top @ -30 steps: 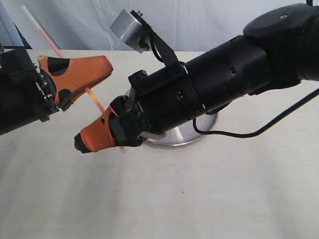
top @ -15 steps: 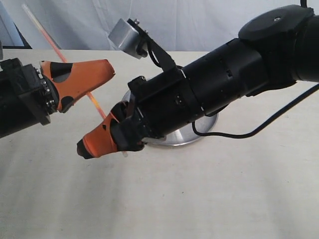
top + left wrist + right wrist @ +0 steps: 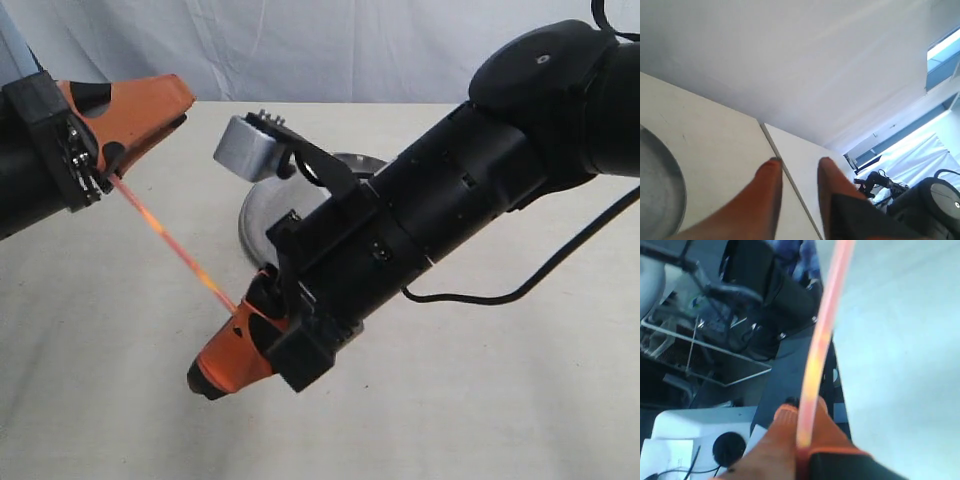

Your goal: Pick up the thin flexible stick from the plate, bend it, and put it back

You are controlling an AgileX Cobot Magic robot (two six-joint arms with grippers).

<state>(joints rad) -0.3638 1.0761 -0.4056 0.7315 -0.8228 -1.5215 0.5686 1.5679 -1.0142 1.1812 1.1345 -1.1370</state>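
Note:
The thin flexible stick (image 3: pixel 170 245) runs straight and slanted through the air, red-orange with a yellowish middle. Its lower end is pinched in my right gripper (image 3: pixel 215 375), which is shut on it well above the table near the front. In the right wrist view the stick (image 3: pixel 822 325) rises from between that gripper's (image 3: pixel 802 412) fingertips. Its upper end disappears under the base of my left gripper (image 3: pixel 180 105) at the upper left. The left gripper (image 3: pixel 800 165) shows a clear gap with nothing between its fingertips. The plate (image 3: pixel 258 215) lies behind the right arm, mostly hidden; its rim (image 3: pixel 675 185) shows beside the left fingers.
The bulky black right arm (image 3: pixel 470 190) crosses over the plate, carrying a silver camera block (image 3: pixel 245 150). A black cable (image 3: pixel 520 290) loops over the table at the right. The beige tabletop (image 3: pixel 450 400) ends at a white backdrop behind.
The right gripper has dropped lower and nearer with the stick's end. The left gripper has shifted slightly, and a longer stretch of stick spans between them.

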